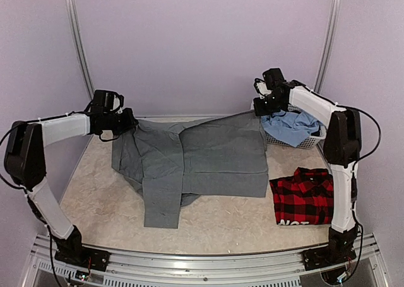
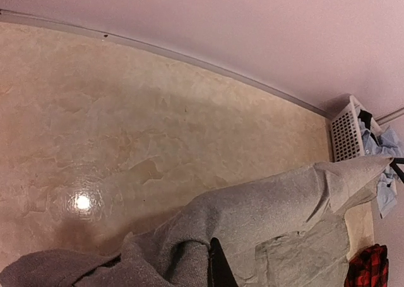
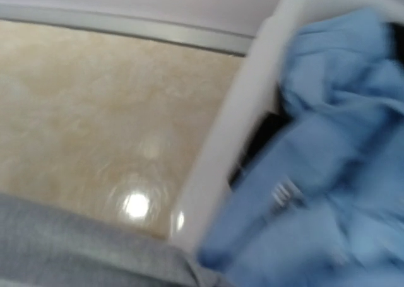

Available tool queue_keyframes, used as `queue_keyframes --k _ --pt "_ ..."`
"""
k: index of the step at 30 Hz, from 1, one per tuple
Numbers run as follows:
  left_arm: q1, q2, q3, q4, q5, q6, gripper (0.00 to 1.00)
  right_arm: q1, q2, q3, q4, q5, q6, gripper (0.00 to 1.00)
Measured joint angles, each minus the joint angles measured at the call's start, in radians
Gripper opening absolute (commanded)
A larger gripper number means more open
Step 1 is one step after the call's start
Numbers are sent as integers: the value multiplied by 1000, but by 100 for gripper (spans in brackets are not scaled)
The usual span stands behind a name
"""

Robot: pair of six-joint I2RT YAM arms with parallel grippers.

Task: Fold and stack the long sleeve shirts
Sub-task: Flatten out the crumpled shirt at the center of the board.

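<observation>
The grey shirt (image 1: 196, 158) lies spread on the table, one sleeve hanging toward the front. Its far edge is lifted and stretched taut between both grippers. My left gripper (image 1: 131, 124) is shut on the shirt's far left corner; in the left wrist view the grey cloth (image 2: 265, 217) wraps over one dark finger (image 2: 219, 271). My right gripper (image 1: 259, 108) holds the far right corner next to the basket; in the right wrist view grey cloth (image 3: 76, 249) shows at the lower left and the fingers are hidden. The red-and-black plaid shirt (image 1: 304, 195) lies folded at the front right.
A white basket (image 1: 314, 139) holding a light blue garment (image 1: 291, 126) stands at the back right, just behind my right gripper; it also shows in the right wrist view (image 3: 233, 129). The enclosure walls stand close on all sides.
</observation>
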Motion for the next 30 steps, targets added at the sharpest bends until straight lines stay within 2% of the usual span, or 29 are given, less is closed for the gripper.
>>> queue_keyframes --k 4,10,21,30 --pt "8 183 0 90 4 -10 2 0 170 87 34 -15 -15 0" --pt "8 330 5 130 2 -16 4 -1 189 89 113 -4 -36 0" --pt "20 346 75 211 -2 -29 0 -1 189 93 218 -24 -51 0" --pt "100 346 98 251 27 -75 0 0 190 93 264 -62 -56 3"
